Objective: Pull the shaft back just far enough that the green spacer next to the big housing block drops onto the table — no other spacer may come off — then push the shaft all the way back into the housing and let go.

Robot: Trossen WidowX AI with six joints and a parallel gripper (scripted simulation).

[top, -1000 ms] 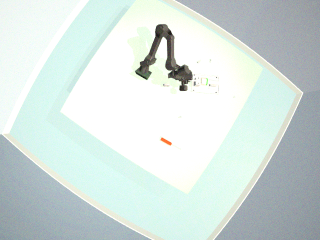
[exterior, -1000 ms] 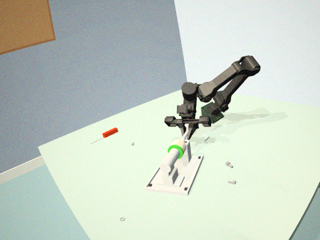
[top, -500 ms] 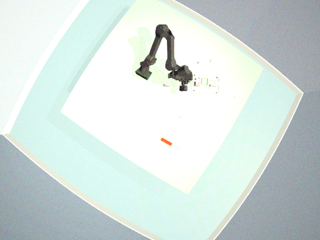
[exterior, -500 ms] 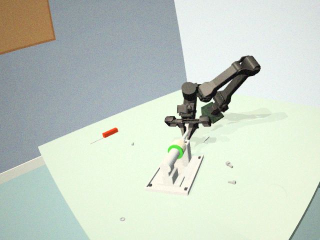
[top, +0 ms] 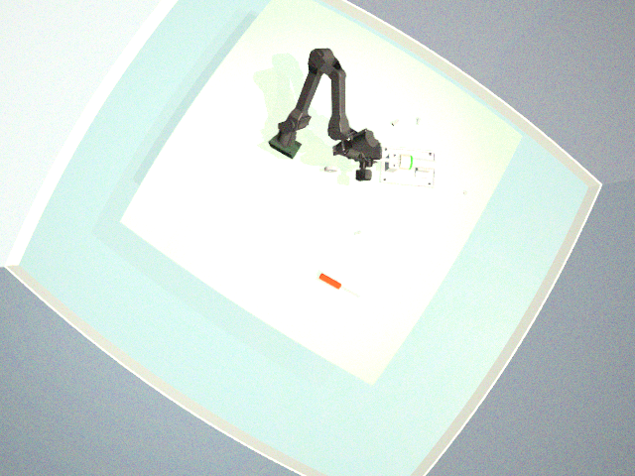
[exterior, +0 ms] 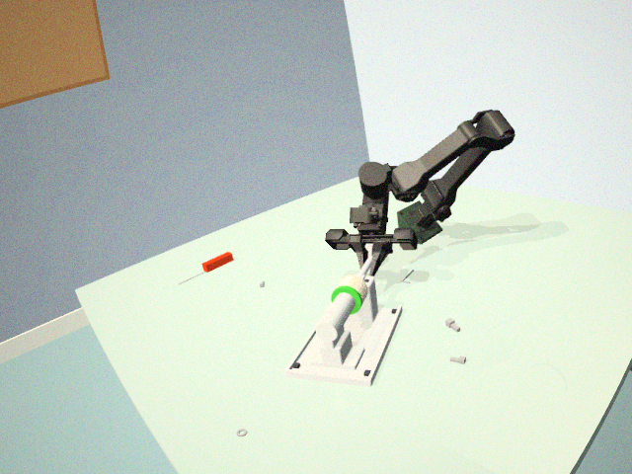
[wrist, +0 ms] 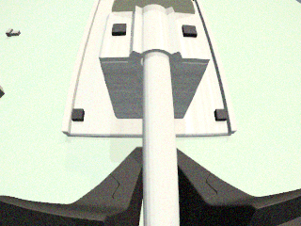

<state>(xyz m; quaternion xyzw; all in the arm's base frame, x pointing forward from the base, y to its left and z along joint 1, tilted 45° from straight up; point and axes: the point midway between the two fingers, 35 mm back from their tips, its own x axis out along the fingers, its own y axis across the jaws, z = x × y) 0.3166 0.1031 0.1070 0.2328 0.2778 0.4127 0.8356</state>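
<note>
My gripper (top: 378,160) (exterior: 369,266) (wrist: 155,153) is shut on the white shaft (exterior: 365,271) (wrist: 159,99), one dark finger on each side. The shaft runs from the fingers into the near support block (exterior: 370,306) (wrist: 127,80) of the white fixture. The green spacer (top: 412,162) (exterior: 336,292) is a bright ring around the shaft line, beside a cream spacer (top: 405,162) (exterior: 357,284). A white cylindrical part (exterior: 334,315) continues from the green ring to the far block (exterior: 326,343). Of the spacers, only the cream one's edge shows in the wrist view. The exact shaft end is hidden.
The fixture's base plate (top: 407,183) (exterior: 332,376) (wrist: 85,96) has dark fasteners near its corners. A red-handled screwdriver (top: 329,281) (exterior: 217,262) lies well away from it. Small bolts (exterior: 452,325) (exterior: 458,359) lie beside the fixture, and a small ring (exterior: 242,433) lies beyond it.
</note>
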